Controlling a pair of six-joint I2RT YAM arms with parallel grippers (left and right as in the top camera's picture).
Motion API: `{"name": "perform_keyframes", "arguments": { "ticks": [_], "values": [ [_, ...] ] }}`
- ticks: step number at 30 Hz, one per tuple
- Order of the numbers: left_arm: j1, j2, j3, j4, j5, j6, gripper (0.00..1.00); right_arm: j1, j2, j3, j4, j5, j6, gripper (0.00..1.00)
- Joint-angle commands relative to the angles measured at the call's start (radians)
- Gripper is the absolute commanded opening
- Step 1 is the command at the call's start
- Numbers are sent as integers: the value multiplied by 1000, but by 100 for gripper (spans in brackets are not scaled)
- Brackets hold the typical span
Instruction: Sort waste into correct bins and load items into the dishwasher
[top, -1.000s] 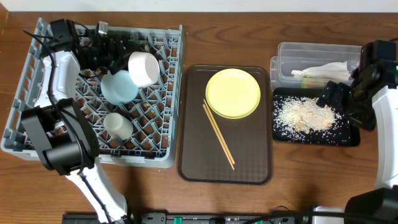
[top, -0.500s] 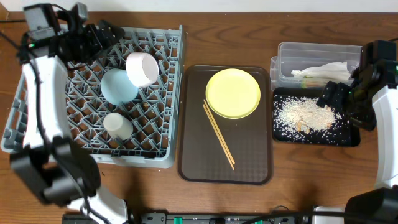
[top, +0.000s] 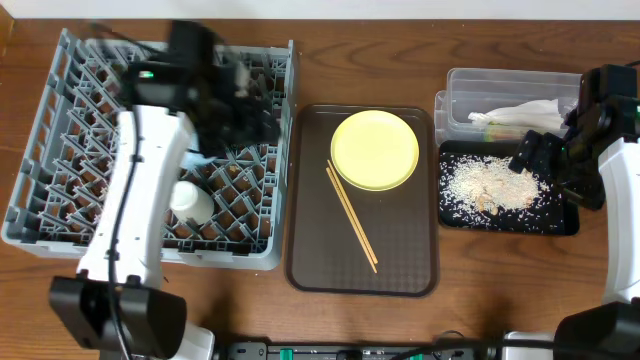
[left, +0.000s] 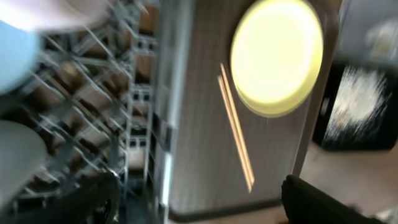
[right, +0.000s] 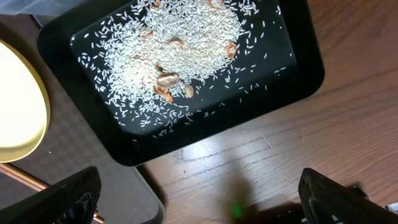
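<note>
The grey dish rack holds a small white cup and a light blue bowl, mostly hidden under my left arm; the white bowl is hidden in the overhead view. My left gripper hangs open and empty over the rack's right part, blurred by motion. A yellow plate and two chopsticks lie on the brown tray; in the left wrist view both the plate and the chopsticks lie ahead. My right gripper is open above the black tray of rice scraps.
A clear tub at the back right holds a crumpled napkin and a green sachet. The brown serving tray lies between rack and bins. Bare wood shows in front of the black tray.
My left arm has swung from the rack's back left corner across to its right side, now covering the white bowl. The right arm has not moved.
</note>
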Motion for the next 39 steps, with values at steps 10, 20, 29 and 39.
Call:
{"name": "perform_keyframes", "arguments": {
  "ticks": [10,20,29,39],
  "values": [
    [-231,-3,-28,-33,-161,-256,85,-8,-3,17,-4,10,-30,99],
    [-454,2,-253,151,-312,-537,86,-8,-3,17,-5,10,-30,99],
    [-536,29,-444,399,-381,-650,86,-8,-3,17,-6,10,-30,99],
    [-537,161,-456,475,-383,-650,86,-8,-3,17,-8,10,-30,99]
  ]
}}
